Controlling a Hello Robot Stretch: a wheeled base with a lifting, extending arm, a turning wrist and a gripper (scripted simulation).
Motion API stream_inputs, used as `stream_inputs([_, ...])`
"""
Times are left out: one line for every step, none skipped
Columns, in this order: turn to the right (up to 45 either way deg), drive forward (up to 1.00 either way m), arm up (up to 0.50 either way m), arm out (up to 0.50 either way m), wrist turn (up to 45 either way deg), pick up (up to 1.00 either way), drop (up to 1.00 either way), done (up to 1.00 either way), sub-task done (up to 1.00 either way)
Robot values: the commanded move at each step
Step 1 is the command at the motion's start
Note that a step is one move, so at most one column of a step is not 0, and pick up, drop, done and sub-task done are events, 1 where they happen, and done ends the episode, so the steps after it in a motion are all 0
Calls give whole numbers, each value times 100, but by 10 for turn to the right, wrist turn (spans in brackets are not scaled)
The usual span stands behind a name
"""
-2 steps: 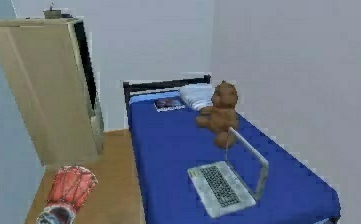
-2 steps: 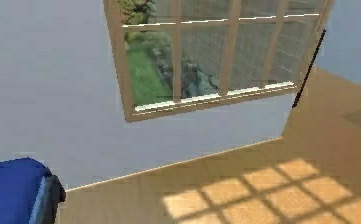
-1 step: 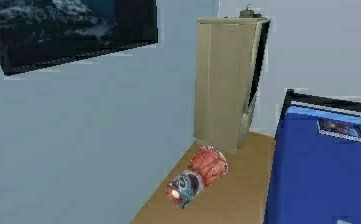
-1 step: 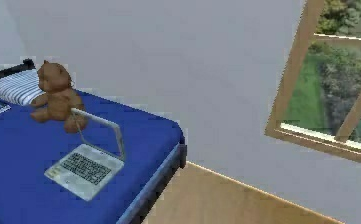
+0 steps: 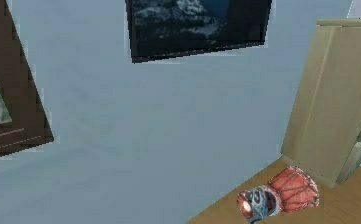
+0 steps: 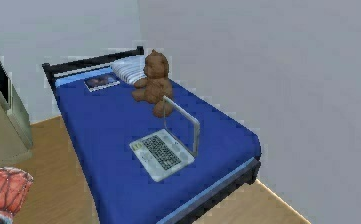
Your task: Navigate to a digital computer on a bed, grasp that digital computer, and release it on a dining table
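An open laptop [image 6: 165, 152] with a pale keyboard lies on the blue bed [image 6: 108, 130], near its foot end around the arm side view's middle. Its thin screen [image 6: 188, 125] stands upright, seen almost edge-on. A brown teddy bear [image 6: 153, 78] sits farther up the bed, just beyond the laptop.
A white pillow [image 6: 128, 68] and a book [image 6: 102, 81] lie at the dark headboard. A beige cabinet [image 5: 333, 95] stands against the pale wall, with a red drum-like object [image 5: 283, 193] on the wooden floor beside it. A dark picture [image 5: 198, 25] and a framed picture [image 5: 8, 90] hang on the wall.
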Motion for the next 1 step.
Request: stream_inputs([0, 0, 50, 0, 0, 0, 0, 0, 0])
